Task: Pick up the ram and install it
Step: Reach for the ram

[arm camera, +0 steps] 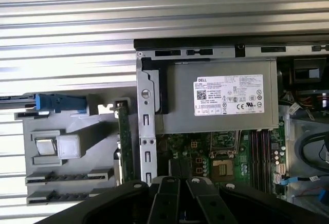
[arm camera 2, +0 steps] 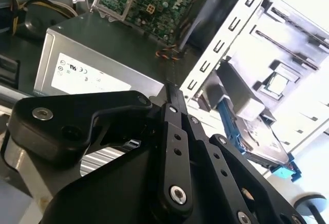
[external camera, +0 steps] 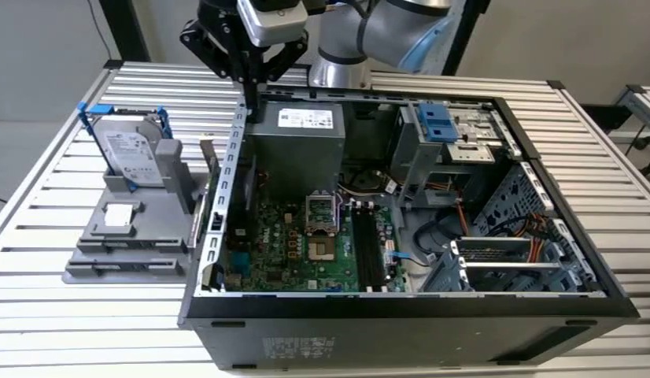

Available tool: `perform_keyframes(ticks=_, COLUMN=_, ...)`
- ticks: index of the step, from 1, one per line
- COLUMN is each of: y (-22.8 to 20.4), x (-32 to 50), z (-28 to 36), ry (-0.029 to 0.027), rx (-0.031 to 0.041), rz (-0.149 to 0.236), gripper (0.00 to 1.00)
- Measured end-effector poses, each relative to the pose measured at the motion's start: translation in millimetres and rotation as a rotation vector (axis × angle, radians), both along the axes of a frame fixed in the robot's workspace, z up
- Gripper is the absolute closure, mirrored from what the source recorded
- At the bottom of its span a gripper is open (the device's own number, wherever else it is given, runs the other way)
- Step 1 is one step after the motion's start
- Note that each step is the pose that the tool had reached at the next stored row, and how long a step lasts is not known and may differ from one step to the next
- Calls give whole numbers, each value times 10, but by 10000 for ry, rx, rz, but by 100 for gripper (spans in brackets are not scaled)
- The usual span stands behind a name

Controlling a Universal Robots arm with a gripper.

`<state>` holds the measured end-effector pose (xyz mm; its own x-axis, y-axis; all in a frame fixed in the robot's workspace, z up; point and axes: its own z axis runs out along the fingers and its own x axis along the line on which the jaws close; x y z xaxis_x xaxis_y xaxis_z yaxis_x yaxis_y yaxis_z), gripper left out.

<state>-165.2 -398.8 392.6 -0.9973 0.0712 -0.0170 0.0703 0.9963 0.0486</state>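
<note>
Exterior view, read from its left to its right: a gray holder [external camera: 126,252] sits on the slatted metal table [external camera: 52,339], well off to the claw's side and lower than it. A silver hard drive [external camera: 131,153] in a blue bracket stands upright at the holder's far end.

Next comes the ram [external camera: 209,173], a thin green stick on edge at the holder's inner side, just beside the outer wall of the open computer case [external camera: 409,305]. It lies below the claw, a little toward the exterior view's left of it, and apart from it. In the first wrist view the ram [arm camera: 124,142] runs between the holder and the perforated case wall.

The claw [external camera: 250,101] hangs on the 1 arm above the case's rear corner, over that wall. Its 2 fingers are clenched pad to pad, and the claw looks just as closed in both wrist views [arm camera 2: 172,93] [arm camera: 177,183].

Beneath the claw and toward the exterior view's right sits the gray power supply [external camera: 299,146]. Lower and nearer the case front lies the green motherboard [external camera: 293,244] with its long dark slots [external camera: 365,248]. Farthest from the claw stands the metal drive cage [external camera: 451,130] with a blue part.
</note>
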Motion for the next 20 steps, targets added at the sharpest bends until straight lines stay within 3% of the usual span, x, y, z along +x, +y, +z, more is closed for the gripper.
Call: perform_keyframes(ticks=20, y=0, x=-289, z=0, ry=1, rx=0, rz=1, gripper=100)
